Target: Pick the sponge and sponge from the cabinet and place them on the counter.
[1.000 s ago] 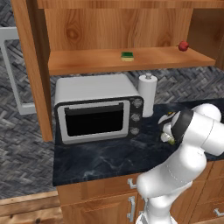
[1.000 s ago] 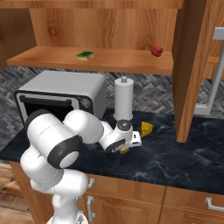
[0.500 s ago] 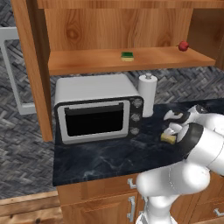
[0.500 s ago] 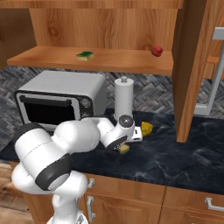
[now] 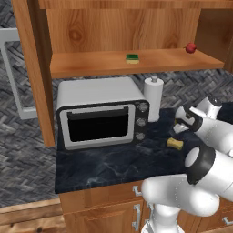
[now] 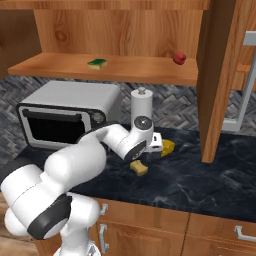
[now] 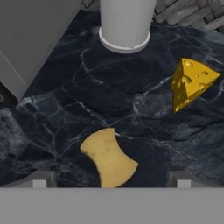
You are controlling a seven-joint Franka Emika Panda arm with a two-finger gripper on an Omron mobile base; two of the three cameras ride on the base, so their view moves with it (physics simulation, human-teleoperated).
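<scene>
Gripper free, one sponge down, one sponge left on the shelf

Gripper (image 6: 148, 156) stands with its jaws wide apart and holds nothing; in the hand view the two tips sit on both sides of the olive-yellow sponge (image 7: 107, 157), which lies flat on the counter (image 6: 210, 185). So, as I judge it, the first half of the task is done. The green-topped sponge (image 5: 132, 58) is on the cabinet shelf (image 5: 91, 66), at about 12 o'clock from the microwave (image 5: 100, 111); it is not yet fetched. From the placed sponge, the cheese wedge (image 7: 189, 83) lies near at 1 o'clock in the hand view, and the paper towel roll (image 7: 126, 22) at 12 o'clock. A small red fruit (image 6: 179, 58) rests far right on the shelf.
</scene>
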